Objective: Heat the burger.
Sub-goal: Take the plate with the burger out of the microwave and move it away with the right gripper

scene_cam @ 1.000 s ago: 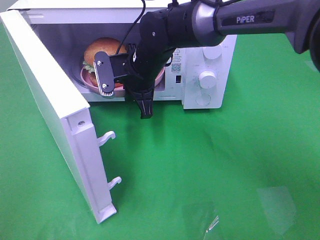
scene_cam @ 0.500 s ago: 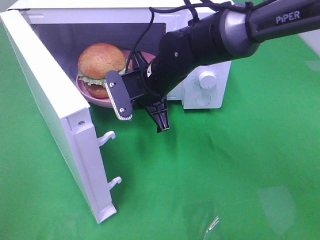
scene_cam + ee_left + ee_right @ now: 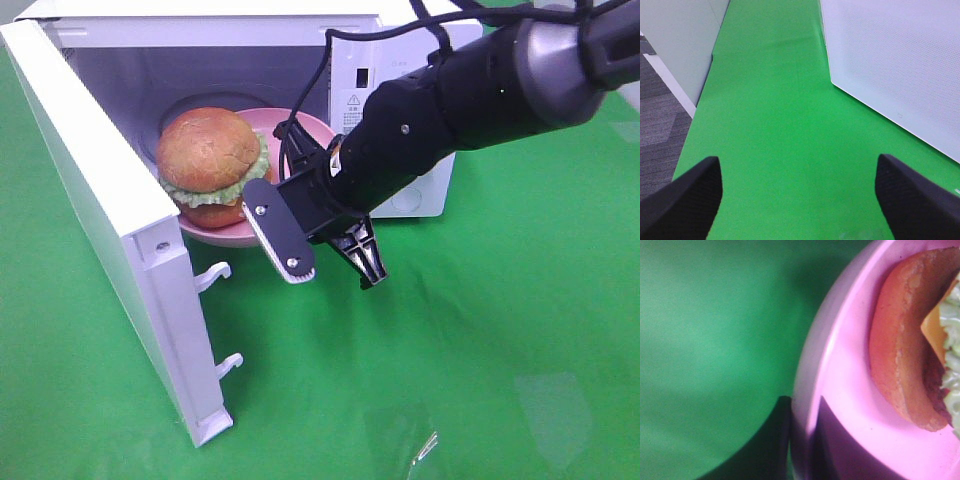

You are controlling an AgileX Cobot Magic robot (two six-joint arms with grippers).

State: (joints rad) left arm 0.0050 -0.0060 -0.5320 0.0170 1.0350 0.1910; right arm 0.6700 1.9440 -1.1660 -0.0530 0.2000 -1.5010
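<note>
The burger (image 3: 208, 160), a golden-brown bun with a lettuce frill, sits on a pink plate (image 3: 215, 236) at the mouth of the open microwave (image 3: 200, 65). The plate's front edge sticks out past the opening. My right arm (image 3: 440, 110) reaches in from the right to the plate's near rim. In the right wrist view my right gripper (image 3: 802, 432) is shut on the pink plate's rim (image 3: 840, 390), with the burger (image 3: 900, 365) just beyond. My left gripper (image 3: 800, 200) is open over bare green cloth and holds nothing.
The microwave door (image 3: 100, 200) swings open toward the front left, with two latch hooks (image 3: 215, 275) on its edge. The arm hides most of the control panel. A green cloth (image 3: 450, 380) covers the table. The left wrist view shows the microwave's white side (image 3: 890, 65) and grey floor (image 3: 660, 115).
My right arm has drawn back toward the front right, bringing the plate and burger from deep in the cavity to its mouth. The left gripper has not visibly moved.
</note>
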